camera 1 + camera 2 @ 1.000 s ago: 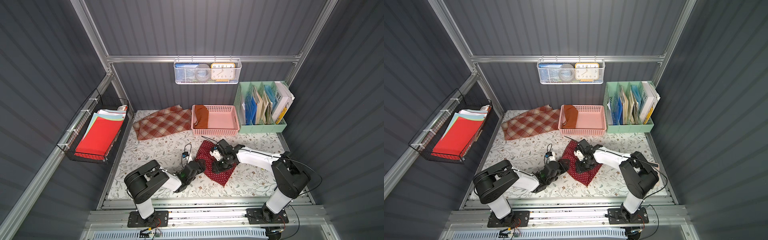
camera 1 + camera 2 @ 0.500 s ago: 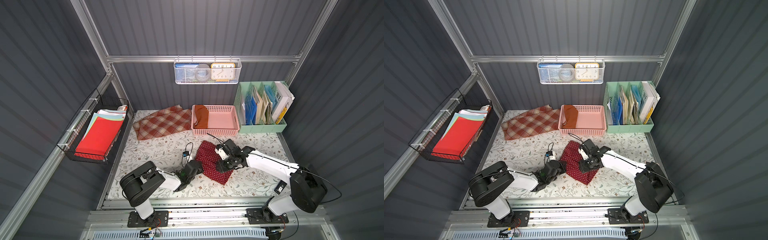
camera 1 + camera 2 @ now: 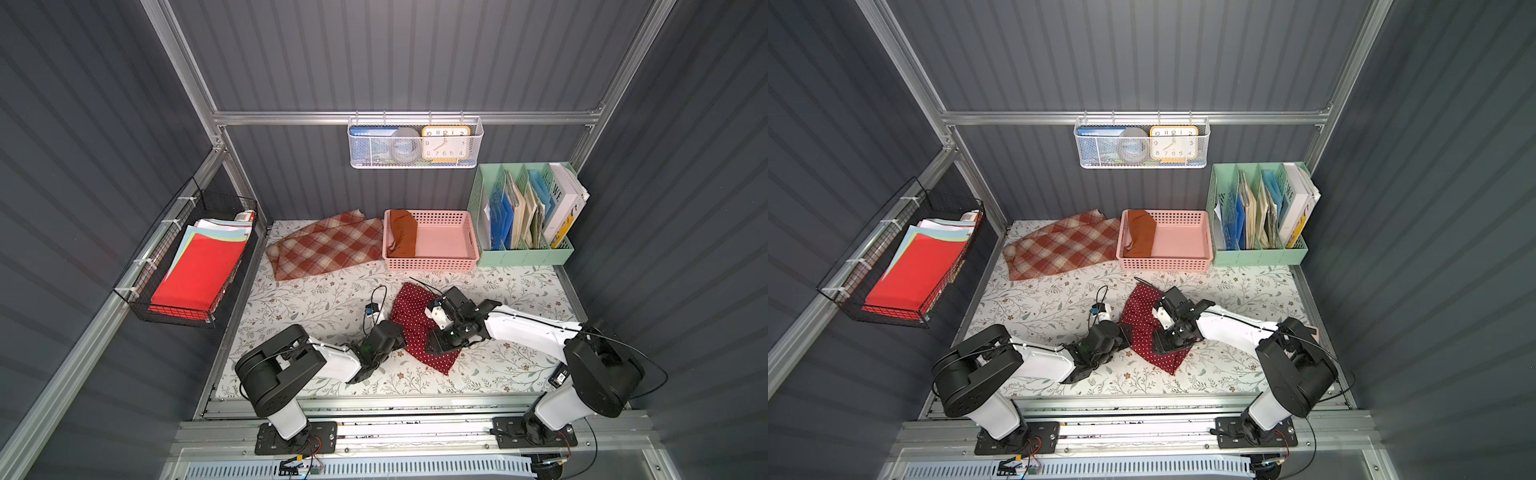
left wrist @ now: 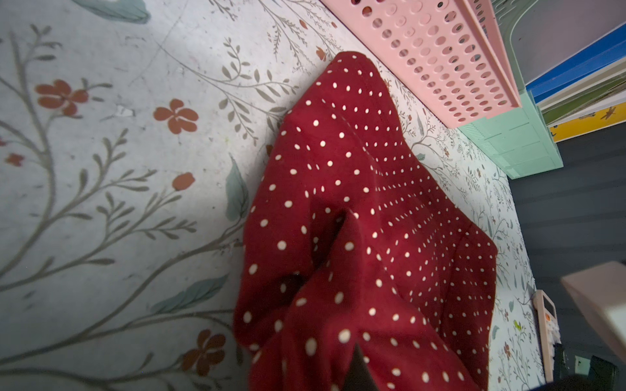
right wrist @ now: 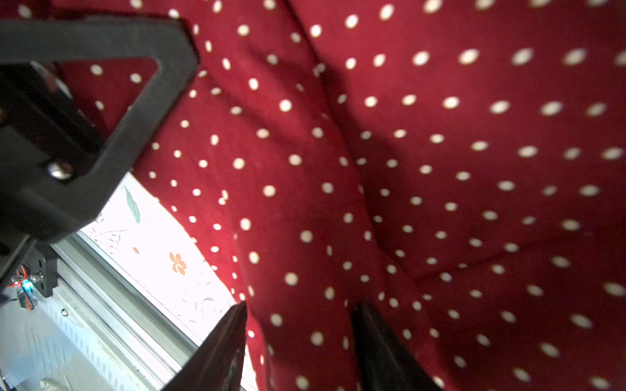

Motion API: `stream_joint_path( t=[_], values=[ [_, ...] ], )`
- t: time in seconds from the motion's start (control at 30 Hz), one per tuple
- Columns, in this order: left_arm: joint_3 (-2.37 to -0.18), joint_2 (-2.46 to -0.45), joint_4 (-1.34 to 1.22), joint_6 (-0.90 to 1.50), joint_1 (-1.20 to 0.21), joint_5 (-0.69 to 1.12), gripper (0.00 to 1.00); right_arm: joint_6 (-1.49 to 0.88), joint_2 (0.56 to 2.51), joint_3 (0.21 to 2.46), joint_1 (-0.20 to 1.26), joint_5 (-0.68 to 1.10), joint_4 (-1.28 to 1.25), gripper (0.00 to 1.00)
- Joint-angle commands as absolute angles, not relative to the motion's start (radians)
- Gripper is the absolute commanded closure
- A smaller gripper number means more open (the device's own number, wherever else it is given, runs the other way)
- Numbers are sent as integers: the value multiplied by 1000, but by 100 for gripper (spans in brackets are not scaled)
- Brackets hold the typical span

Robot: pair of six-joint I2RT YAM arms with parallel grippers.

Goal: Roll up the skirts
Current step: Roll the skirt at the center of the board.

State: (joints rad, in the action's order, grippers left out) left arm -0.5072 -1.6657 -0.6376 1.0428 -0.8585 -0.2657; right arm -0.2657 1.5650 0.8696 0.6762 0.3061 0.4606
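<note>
The dark red polka-dot skirt (image 3: 411, 316) (image 3: 1142, 316) lies crumpled mid-table. My left gripper (image 3: 402, 337) (image 3: 1128, 332) is at its left edge, shut on a raised fold; in the left wrist view the cloth (image 4: 372, 203) bunches over my gripper (image 4: 352, 367). My right gripper (image 3: 439, 345) (image 3: 1165, 345) sits low over the skirt's front part. Its jaws (image 5: 301, 338) stand open with polka-dot cloth (image 5: 440, 169) between the fingertips. The plaid skirt (image 3: 328, 247) (image 3: 1063, 245) lies flat at the back left. The rust-orange skirt (image 3: 403, 232) (image 3: 1140, 232) lies in the pink basket (image 3: 428, 264).
A green file organizer (image 3: 523, 253) stands at the back right. A black wire basket (image 3: 187, 270) of red paper hangs on the left wall, and a white mesh basket (image 3: 415, 143) with a clock hangs on the back wall. A calculator (image 4: 545, 325) lies at the right.
My right gripper has moved toward the table's front over the polka-dot skirt and its jaws have widened. My left gripper has closed on the skirt's left edge.
</note>
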Motion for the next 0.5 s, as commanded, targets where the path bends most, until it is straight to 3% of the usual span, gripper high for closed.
stream_joint_path(
  t=[0.0,0.03,0.13,0.2,0.3,0.47],
  values=[
    [-516,-1686,-584,1049,-864,-221,81,-269,1622,873,709,293,460,48],
    [-515,-1683,-583,1055,-864,-220,74,-272,1634,879,712,283,460,52],
    [-509,-1658,-558,1065,-864,-233,51,-270,1646,891,713,269,476,83],
    [-507,-1624,-510,1070,-864,-263,38,-269,1616,881,712,302,466,97],
    [-495,-1573,-464,1081,-864,-302,29,-288,1544,848,710,459,384,100],
    [-485,-1545,-442,1097,-864,-326,24,-407,1532,763,679,771,159,100]
  ],
)
